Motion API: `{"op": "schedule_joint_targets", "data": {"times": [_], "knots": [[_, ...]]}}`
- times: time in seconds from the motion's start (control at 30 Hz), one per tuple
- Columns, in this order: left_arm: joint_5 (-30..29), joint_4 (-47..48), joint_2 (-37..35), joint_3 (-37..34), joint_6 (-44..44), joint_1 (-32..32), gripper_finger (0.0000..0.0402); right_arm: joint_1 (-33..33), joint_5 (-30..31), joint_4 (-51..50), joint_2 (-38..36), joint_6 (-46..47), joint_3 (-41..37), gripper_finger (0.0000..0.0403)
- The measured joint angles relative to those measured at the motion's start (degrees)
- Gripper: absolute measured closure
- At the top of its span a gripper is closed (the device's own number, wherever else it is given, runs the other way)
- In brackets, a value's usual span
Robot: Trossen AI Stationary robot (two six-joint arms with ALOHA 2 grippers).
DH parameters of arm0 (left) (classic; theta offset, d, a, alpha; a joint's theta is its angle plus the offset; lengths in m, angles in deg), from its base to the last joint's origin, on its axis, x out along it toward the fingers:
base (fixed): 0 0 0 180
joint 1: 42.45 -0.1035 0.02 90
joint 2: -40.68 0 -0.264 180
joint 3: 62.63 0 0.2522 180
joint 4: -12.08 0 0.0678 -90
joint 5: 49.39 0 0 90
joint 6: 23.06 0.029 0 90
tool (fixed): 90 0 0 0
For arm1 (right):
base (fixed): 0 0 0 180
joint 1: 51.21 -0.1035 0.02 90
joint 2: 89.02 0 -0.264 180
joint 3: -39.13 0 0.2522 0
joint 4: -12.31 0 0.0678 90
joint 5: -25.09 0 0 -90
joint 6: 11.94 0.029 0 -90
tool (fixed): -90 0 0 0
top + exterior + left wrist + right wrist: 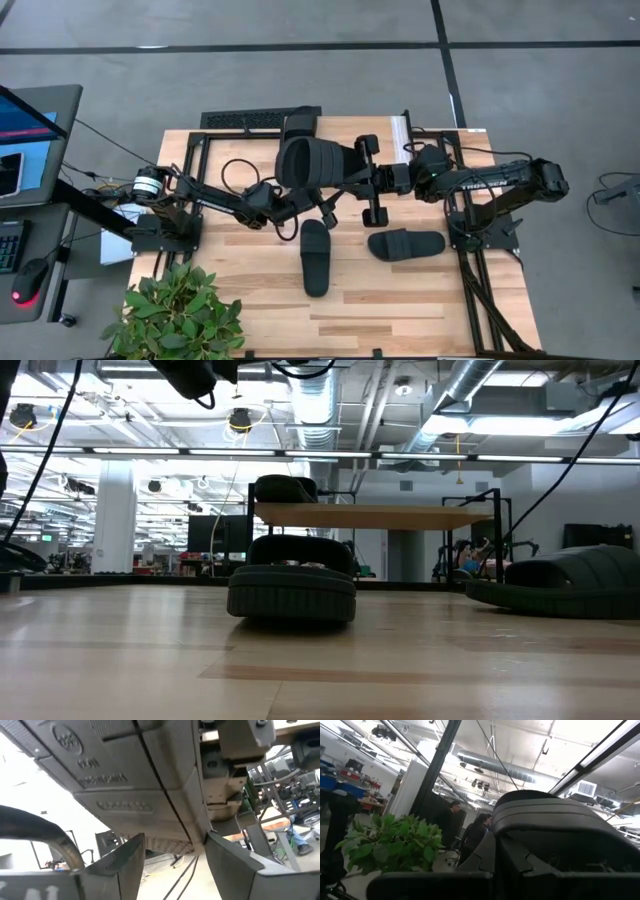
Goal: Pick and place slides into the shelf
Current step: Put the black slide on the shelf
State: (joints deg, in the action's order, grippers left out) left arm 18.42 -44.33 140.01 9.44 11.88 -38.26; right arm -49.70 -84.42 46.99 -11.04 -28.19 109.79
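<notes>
One black slide (308,165) is held high above the table's middle, between the two arms; its ribbed sole (125,775) fills the left wrist view. My right gripper (352,176) reaches it from the right and is shut on it. My left gripper (312,210) is open just below the sole, fingers (127,855) apart; whether they touch it I cannot tell. Two slides lie flat on their soles on the table (315,256) (405,243). A further slide (285,488) rests on the left end of the shelf top (400,516). My right gripper holds the raised slide at its heel end (345,168), coming level from the table's right and along the slide's length. The strap (555,807) arches just ahead of the fingers. The slide is lifted clear of the table, roughly level, toe toward the left.
A potted plant (175,310) stands at the near left corner. A keyboard (245,120) lies at the far edge beside the shelf. Black arm mounts stand at both sides of the table (480,235). People show in the room beyond (475,832). Bare wood lies along the near edge (400,310).
</notes>
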Motion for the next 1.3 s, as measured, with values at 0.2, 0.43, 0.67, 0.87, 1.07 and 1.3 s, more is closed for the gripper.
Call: {"op": "schedule_joint_targets", "data": {"times": [0.2,0.43,0.67,0.87,1.07,1.3], "knots": [[0.7,0.3,0.0,0.0,1.4,0.2,0.0205,0.0,0.0,0.3,0.0,0.5,0.9,0.0403],[0.4,2.6,0.0,0.0,1.4,0.3,0.0205,1.8,-4.0,0.4,0.0,5.6,2.9,0.0403],[0.0,4.0,0.0,0.0,1.2,0.5,0.0205,3.4,-4.6,-0.3,-0.1,7.3,6.3,0.0403],[-3.4,3.8,0.0,0.0,1.4,0.8,0.0205,2.0,5.9,0.1,0.0,1.7,9.3,0.0403],[-4.2,3.6,0.0,0.0,2.3,0.6,0.0205,-2.5,24.0,6.2,2.8,-7.9,10.4,0.0403],[-4.5,3.6,0.0,0.0,4.4,0.6,0.0205,-5.8,36.1,13.1,7.9,-18.3,10.4,0.0403]]}}
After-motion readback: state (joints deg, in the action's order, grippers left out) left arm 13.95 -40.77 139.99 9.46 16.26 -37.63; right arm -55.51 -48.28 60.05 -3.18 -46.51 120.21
